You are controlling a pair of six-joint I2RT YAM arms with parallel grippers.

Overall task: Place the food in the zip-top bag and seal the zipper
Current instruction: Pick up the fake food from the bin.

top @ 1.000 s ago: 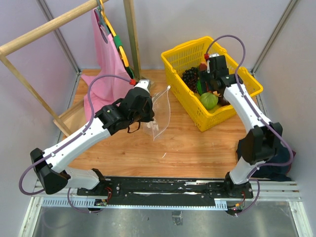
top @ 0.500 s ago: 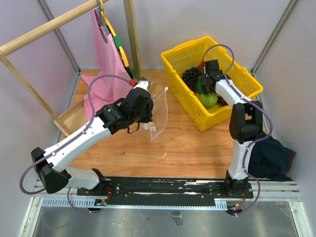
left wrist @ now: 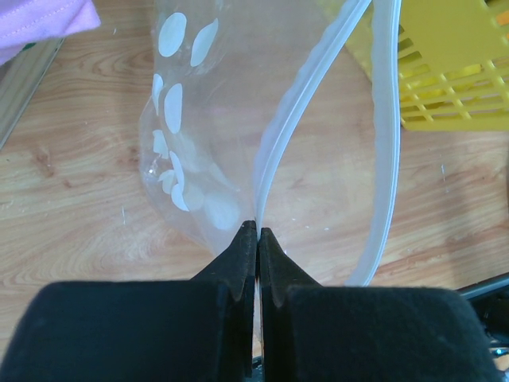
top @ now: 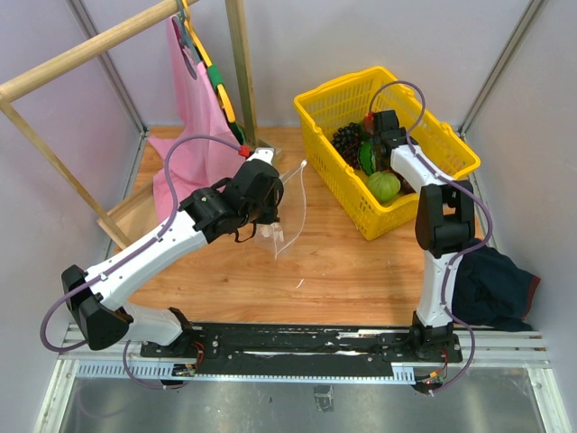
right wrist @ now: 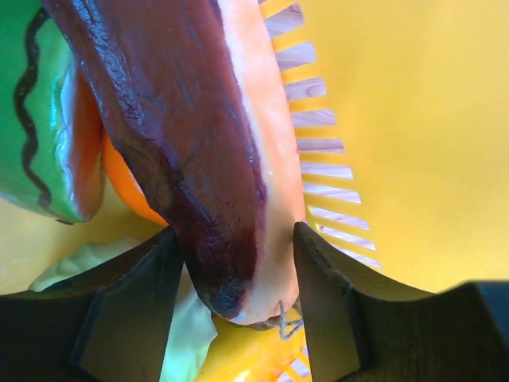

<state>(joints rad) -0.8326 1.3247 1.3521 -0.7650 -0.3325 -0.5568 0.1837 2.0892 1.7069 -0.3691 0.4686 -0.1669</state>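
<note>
My left gripper (top: pixel 270 225) is shut on the rim of the zip-top bag (top: pixel 290 203), holding it up above the table with its mouth gaping. In the left wrist view the jaws (left wrist: pixel 258 227) pinch one whitish zipper strip; the other strip (left wrist: pixel 386 143) curves away to the right, and the clear dotted bag (left wrist: pixel 207 119) hangs beyond. My right gripper (top: pixel 374 149) is down in the yellow basket (top: pixel 329 90). Its fingers (right wrist: pixel 235 239) are closing on both sides of the long brown-orange slice (right wrist: pixel 207 135). A green ball (top: pixel 382 185) lies in the basket.
A green piece with a black wavy line (right wrist: pixel 36 111) and an orange piece sit beside the slice. Dark grapes (top: pixel 346 137) lie in the basket. A pink cloth (top: pixel 189 135) hangs from a wooden rack (top: pixel 90 45) at back left. A dark cloth (top: pixel 496 284) lies at the right.
My right arm has swung in and reached down into the basket among the food. My left gripper has stayed almost still with the bag.
</note>
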